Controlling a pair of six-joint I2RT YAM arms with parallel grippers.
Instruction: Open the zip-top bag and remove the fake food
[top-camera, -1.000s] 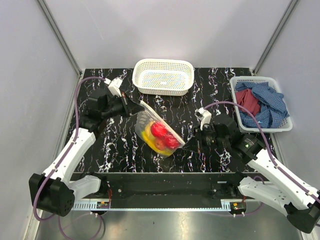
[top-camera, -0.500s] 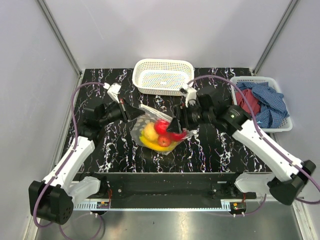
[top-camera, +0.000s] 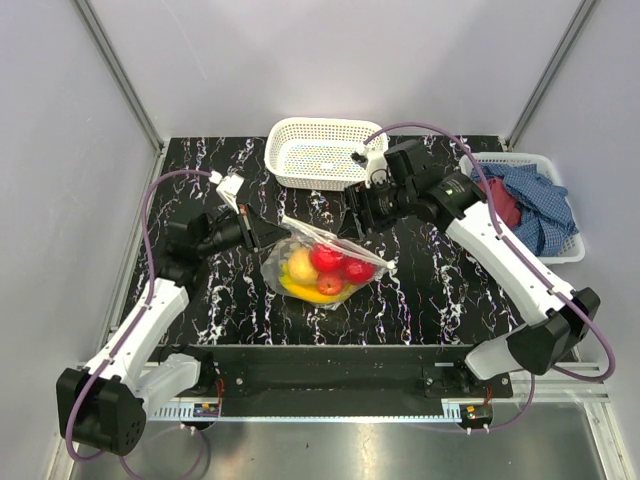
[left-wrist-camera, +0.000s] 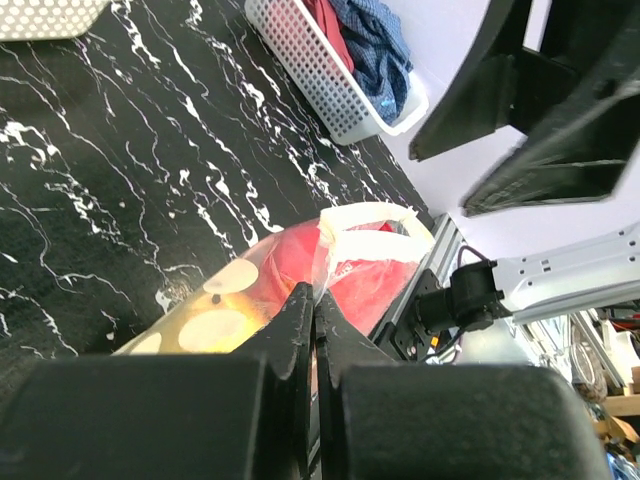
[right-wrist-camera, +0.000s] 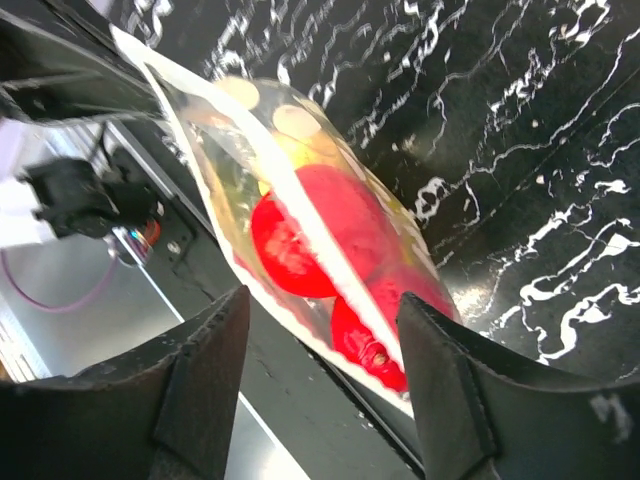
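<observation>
The zip-top bag (top-camera: 345, 252), clear with white dots, hangs slanted over the middle of the table. My left gripper (top-camera: 262, 232) is shut on the bag's upper left edge, and the left wrist view shows the plastic pinched at its tips (left-wrist-camera: 313, 292). Inside lies the fake food: red round pieces (top-camera: 322, 258), a yellow-orange fruit (top-camera: 300, 265) and a banana (top-camera: 298, 290). My right gripper (top-camera: 352, 215) hovers open just behind the middle of the bag's top edge. In its own view the jaws (right-wrist-camera: 320, 300) stand wide apart above the white zip strip (right-wrist-camera: 330, 260), touching nothing.
A white mesh basket (top-camera: 327, 152) sits at the back centre. A second white basket (top-camera: 520, 215) with red and blue cloths stands at the right edge. The metal rail (top-camera: 320, 410) and arm bases line the near edge.
My right arm swung from the bag's right side up and behind it, and its jaws opened. The left gripper shifted slightly toward the near edge with the bag, which now lies flatter.
</observation>
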